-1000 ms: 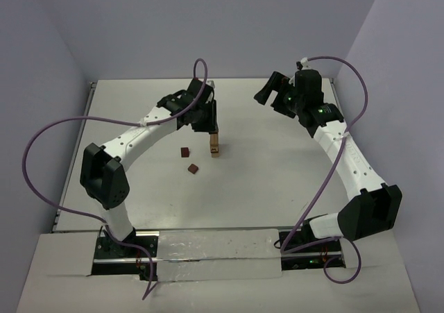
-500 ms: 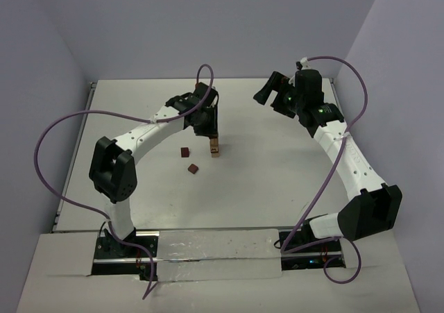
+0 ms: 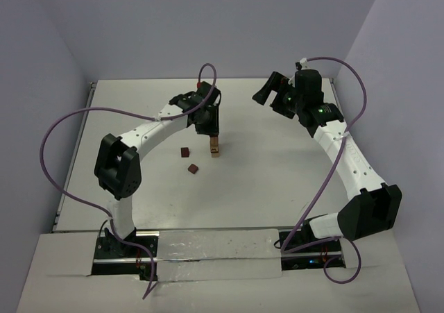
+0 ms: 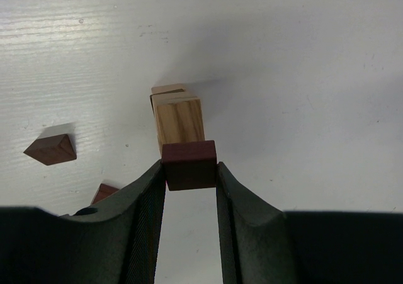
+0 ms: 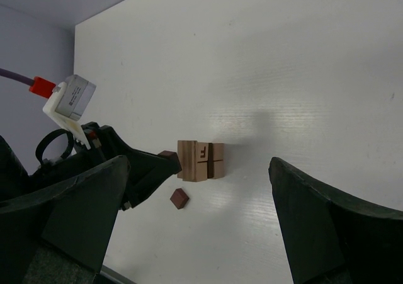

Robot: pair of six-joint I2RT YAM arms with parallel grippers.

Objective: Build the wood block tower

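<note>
Left hand (image 4: 191, 168) is narrowed onto a small dark reddish-brown wooden cube (image 4: 189, 163), pinched between both fingertips. The cube sits directly at the top of the slim tower of tan and brown wooden cubes (image 3: 216, 146); I cannot tell whether it touches the top tan cube. The tower stands upright mid-surface on the white table surface (image 3: 263, 181). Two loose dark brown wooden cubes (image 3: 184, 151) (image 3: 193, 168) lie near each other just left of the tower, apart from it. Right hand (image 3: 269, 89) is raised well off to the right, its fingers spread wide and holding nothing.
</note>
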